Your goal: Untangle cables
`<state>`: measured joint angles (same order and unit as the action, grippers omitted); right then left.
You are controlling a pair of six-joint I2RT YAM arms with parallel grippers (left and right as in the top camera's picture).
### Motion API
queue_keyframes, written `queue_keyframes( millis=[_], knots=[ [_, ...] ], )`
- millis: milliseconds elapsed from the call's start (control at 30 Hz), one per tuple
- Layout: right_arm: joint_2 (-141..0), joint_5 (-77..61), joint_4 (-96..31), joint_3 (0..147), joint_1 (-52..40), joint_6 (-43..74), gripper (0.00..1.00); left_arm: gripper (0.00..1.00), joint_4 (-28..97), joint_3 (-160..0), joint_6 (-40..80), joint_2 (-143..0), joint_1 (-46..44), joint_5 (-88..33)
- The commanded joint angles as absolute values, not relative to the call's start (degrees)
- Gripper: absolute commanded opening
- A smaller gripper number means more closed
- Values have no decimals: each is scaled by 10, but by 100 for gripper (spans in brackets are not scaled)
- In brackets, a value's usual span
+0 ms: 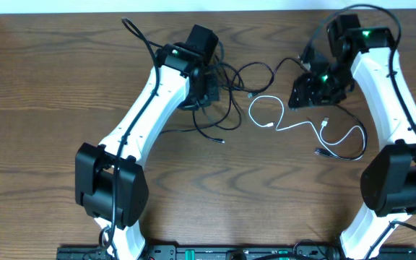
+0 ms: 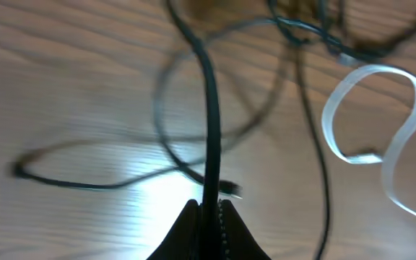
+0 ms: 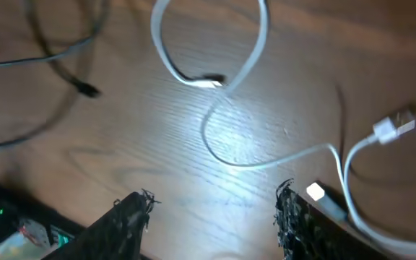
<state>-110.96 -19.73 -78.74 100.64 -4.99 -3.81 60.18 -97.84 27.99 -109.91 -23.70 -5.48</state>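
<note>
From above, the black cables (image 1: 226, 101) lie in a loose tangle at upper centre of the wooden table (image 1: 49, 108), right by the left gripper (image 1: 209, 90), and the white cable (image 1: 295, 125) curls just right of centre, below the right gripper (image 1: 310, 88). In the left wrist view the left gripper (image 2: 208, 209), bottom centre, is pinched tight on one of the black cables (image 2: 211, 130), which runs straight up the frame. In the right wrist view the right gripper (image 3: 211, 206) hangs spread wide, holding nothing, the white cable (image 3: 206, 81) looping above it
</note>
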Motion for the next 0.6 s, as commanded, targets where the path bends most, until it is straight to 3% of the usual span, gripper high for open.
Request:
queue_keyframes(
  millis=[0,267,567],
  knots=[
    [-1109,-168,-776,980,-49,34,56,8,608,-977,267,-1098,-220,23],
    [-1109,-168,-760,952,-67,89,56,7,609,-977,270,-1116,-194,22],
    [-1109,-138,-624,816,-79,206,52,7,608,-977,270,-1119,-193,22]
  ],
)
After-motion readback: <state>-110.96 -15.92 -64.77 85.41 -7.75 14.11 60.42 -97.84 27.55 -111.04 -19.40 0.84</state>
